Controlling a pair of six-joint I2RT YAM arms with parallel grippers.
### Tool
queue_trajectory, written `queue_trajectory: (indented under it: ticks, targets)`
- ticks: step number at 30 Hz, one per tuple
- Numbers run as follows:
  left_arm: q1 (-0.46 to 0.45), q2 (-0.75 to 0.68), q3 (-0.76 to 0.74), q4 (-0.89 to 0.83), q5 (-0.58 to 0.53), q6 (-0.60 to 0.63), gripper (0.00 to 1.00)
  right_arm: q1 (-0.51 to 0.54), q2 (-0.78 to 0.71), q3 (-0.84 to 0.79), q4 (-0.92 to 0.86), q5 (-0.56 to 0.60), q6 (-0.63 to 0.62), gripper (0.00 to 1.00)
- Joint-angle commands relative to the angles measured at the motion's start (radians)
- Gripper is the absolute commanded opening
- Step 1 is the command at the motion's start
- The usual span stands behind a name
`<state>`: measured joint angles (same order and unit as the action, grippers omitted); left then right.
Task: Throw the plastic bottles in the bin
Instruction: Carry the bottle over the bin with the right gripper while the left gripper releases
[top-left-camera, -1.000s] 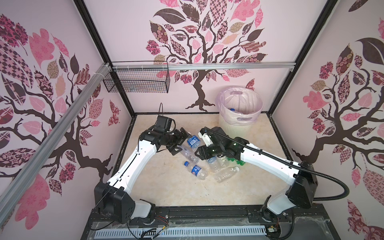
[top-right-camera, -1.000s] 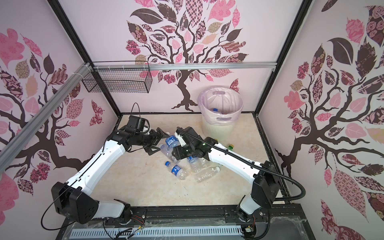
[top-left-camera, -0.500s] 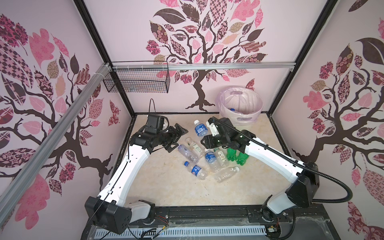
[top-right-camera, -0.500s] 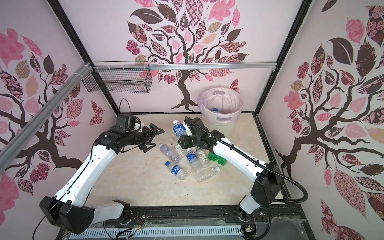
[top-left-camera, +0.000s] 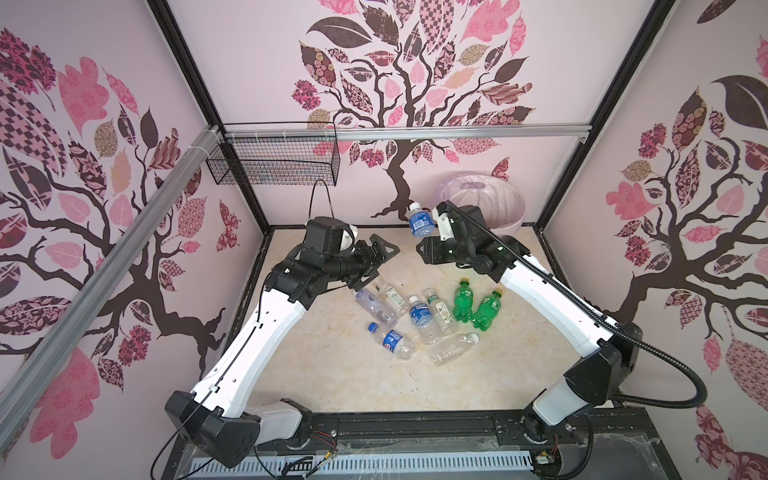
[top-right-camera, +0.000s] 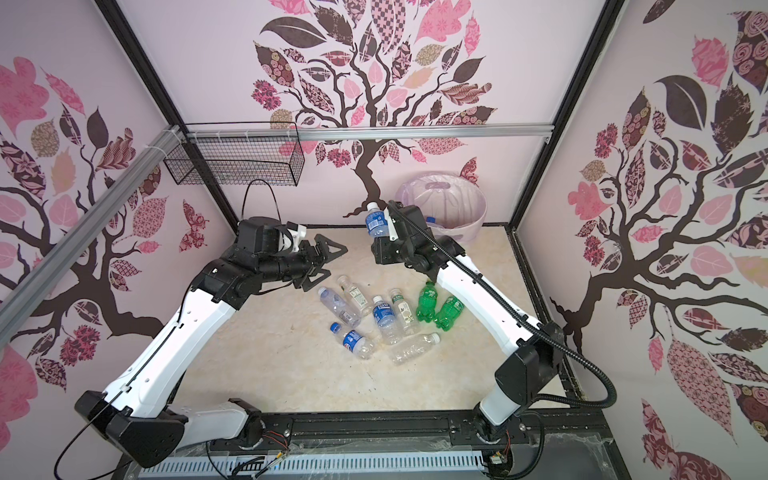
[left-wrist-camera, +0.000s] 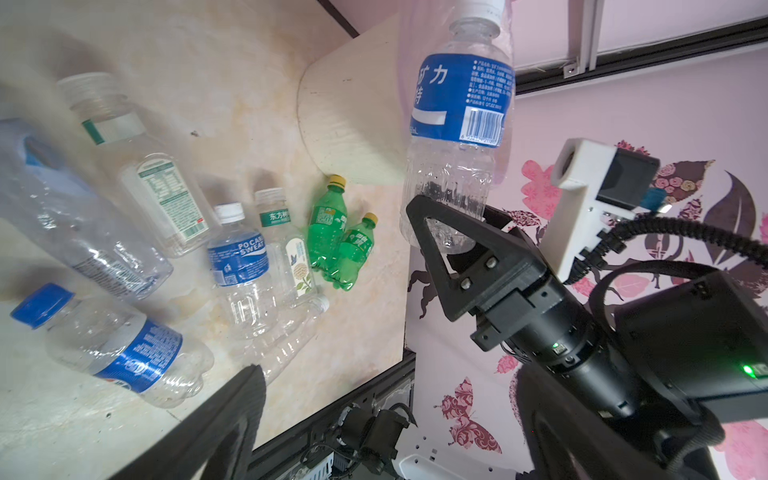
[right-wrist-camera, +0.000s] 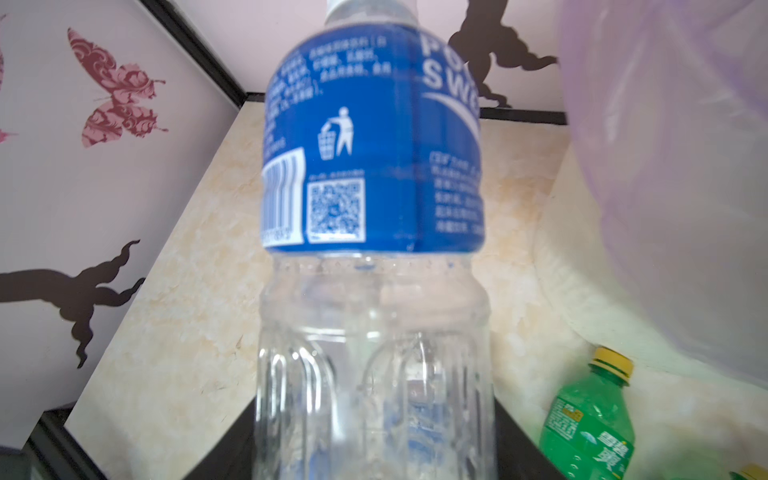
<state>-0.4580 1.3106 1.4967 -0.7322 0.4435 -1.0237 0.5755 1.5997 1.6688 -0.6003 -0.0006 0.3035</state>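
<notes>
The right gripper (top-left-camera: 426, 243), jaws clamped on its base, is carrying a clear, blue-labelled plastic bottle (top-left-camera: 420, 220) upright just short of the round cream lilac-lined bin (top-left-camera: 509, 208) (a blue cap (top-right-camera: 430, 219) is already showing inside) at the desk (top-left-camera: 332, 374)'s far right corner. Eight bottles (top-left-camera: 419, 313) are waiting mid-desk beside the left gripper (top-left-camera: 374, 264), jaws wide, empty. A second ago both grippers were lower, above that pile.

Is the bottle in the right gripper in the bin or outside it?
Outside. The blue-labelled bottle, cap up in the right gripper, is raised beside the bin, left of its rim in both top views.
</notes>
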Motion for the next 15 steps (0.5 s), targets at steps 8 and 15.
queue_trajectory:
  ticks: [8,15]
  targets:
    - [-0.092,0.121,0.219,0.025,-0.044,0.044,0.97,-0.063,0.026,0.245,-0.046,0.193,-0.06,0.44]
    - [-0.137,0.231,0.408,0.017,-0.077,0.065,0.97,-0.098,0.06,0.407,-0.037,0.305,-0.071,0.45]
